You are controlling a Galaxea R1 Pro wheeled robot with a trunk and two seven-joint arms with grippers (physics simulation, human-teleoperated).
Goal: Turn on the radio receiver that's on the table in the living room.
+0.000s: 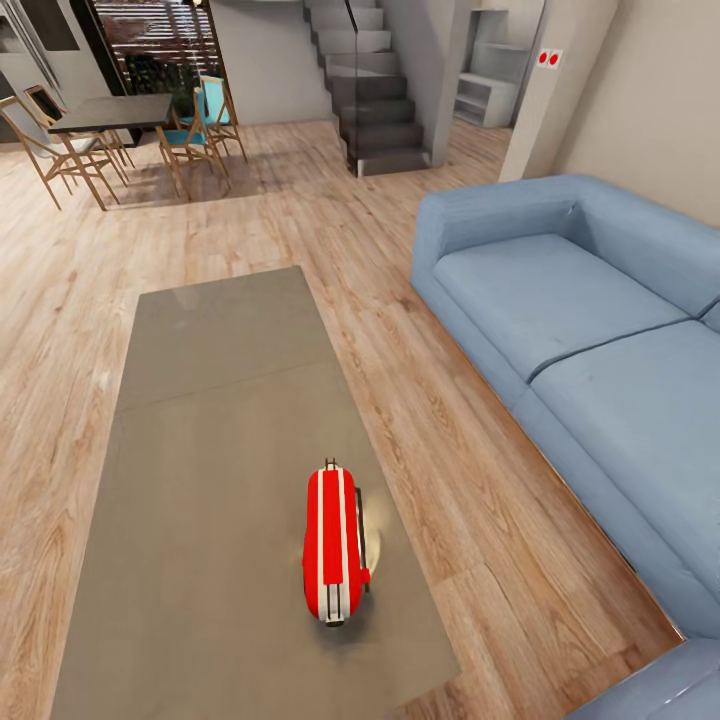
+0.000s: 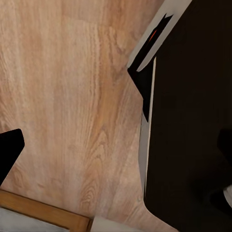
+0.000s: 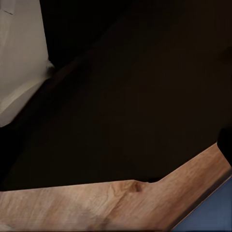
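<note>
One radio receiver [image 1: 334, 545] — head view, table [image 1: 210, 400].

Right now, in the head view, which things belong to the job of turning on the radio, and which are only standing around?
Belong to the job:
- red radio receiver
- grey coffee table it lies on

Only standing around:
- light-blue sofa
- dining table
- wooden chairs
- staircase

Light-blue sofa [image 1: 590, 330] at right on wood plank floor [image 1: 400, 250]. Far back left: dark dining table [image 1: 110, 112] with wooden chairs [image 1: 70, 150]. Grey staircase [image 1: 365, 90] at back centre, white shelves [image 1: 487, 95] beside it.
</note>
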